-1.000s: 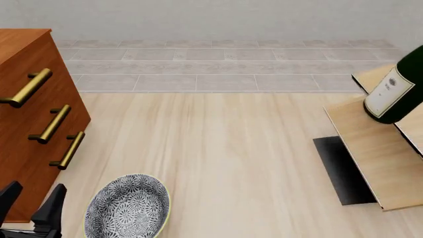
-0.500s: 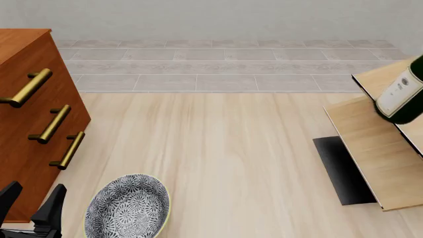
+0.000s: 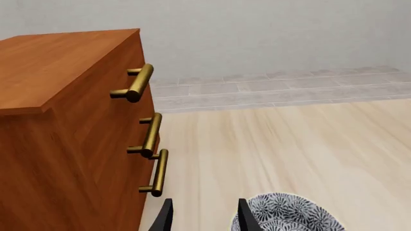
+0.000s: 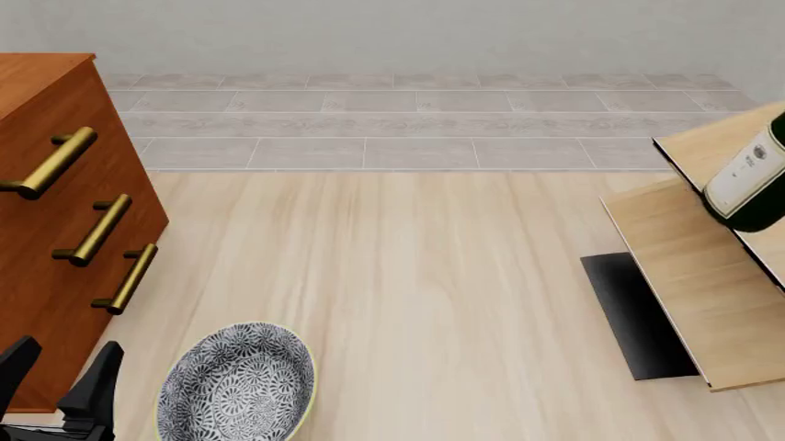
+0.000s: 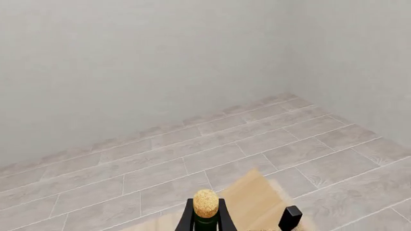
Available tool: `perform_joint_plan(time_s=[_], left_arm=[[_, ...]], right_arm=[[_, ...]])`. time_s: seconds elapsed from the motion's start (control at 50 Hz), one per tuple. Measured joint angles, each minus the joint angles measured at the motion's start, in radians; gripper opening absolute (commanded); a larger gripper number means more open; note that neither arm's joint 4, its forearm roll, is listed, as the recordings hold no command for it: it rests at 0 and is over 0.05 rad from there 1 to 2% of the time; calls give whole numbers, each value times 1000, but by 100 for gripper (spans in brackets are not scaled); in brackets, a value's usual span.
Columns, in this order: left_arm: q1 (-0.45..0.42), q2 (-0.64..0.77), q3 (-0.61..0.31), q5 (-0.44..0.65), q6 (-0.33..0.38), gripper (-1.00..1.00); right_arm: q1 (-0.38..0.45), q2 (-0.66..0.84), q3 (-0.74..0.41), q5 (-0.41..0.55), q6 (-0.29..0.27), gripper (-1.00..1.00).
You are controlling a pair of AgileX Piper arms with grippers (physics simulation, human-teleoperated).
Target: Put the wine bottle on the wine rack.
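Two grippers are at work over a pale wooden table (image 4: 405,294), though only one shows its fingers plainly. At the front view's right edge the wine bottle (image 4: 751,188), dark green glass with a white label (image 4: 745,177) low on its body, hangs tilted over the wine rack (image 4: 699,266), its rounded base just above the upper slanted tan panel; whether glass meets wood cannot be told. The rack's black base plate (image 4: 631,317) lies flat on the table below the lower panel. Seen from the right wrist, the bottle's tan cork (image 5: 205,202) stands at the picture's lower edge with the right gripper (image 5: 239,219) around the neck: its two black fingers close on the glass, one on each side, holding the bottle up. A tan panel of the rack shows beyond the cork, against grey floor tiles (image 5: 192,159) and a plain wall.

Across the table, the left gripper (image 4: 55,381) rests at the front view's lower left corner, its two black fingers (image 3: 245,219) spread with nothing between them. It sits between a reddish-brown drawer cabinet (image 4: 55,230) with three brass handles (image 4: 98,230) and a black-and-white patterned bowl (image 4: 235,384), which stands well apart from the rack
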Motion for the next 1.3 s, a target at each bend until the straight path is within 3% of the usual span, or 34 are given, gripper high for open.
perform_joint_plan(time_s=[0.96,1.3], left_arm=[[-7,0,0,2,4,100],[-8,0,0,3,5,100]], right_arm=[[-130,64,65,-75,196,-100],[-175,97,62,-95,213,-100]])
